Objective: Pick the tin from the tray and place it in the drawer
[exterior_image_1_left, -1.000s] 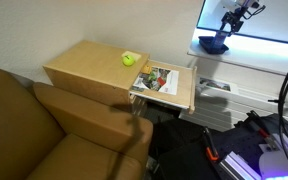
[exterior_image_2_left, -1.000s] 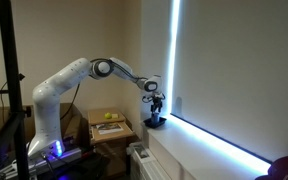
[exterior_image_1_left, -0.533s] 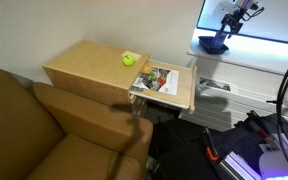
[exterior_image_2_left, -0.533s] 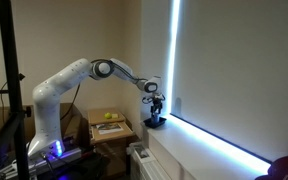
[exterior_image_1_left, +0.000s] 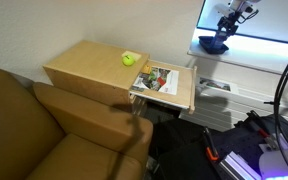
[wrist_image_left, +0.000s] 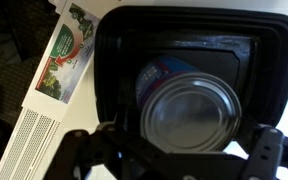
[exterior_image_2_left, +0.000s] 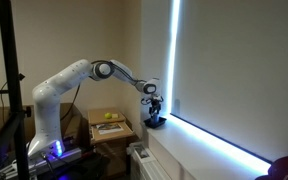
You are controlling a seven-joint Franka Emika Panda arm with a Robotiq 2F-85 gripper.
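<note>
The small bluish cylindrical tin (wrist_image_left: pixel 189 112) sits inside the shallow dark blue tray (wrist_image_left: pixel 114 60), its silvery end facing the wrist camera. It is the only thing in the dish. The tray stands on the bright white windowsill (exterior_image_1_left: pixel 252 52) at the far right. The gripper (exterior_image_2_left: pixel 155 106) hangs just above it, its fingers (wrist_image_left: pixel 79 148) spread wide either side of the tin. Well apart, to the left, the light-wood drawer (exterior_image_1_left: pixel 166 82) of the pale wooden cabinet (exterior_image_1_left: pixel 84 68) is pulled out, with colourful printed contents inside. A yellow-green ball (exterior_image_1_left: pixel 130 59) rests on the cabinet top.
</note>
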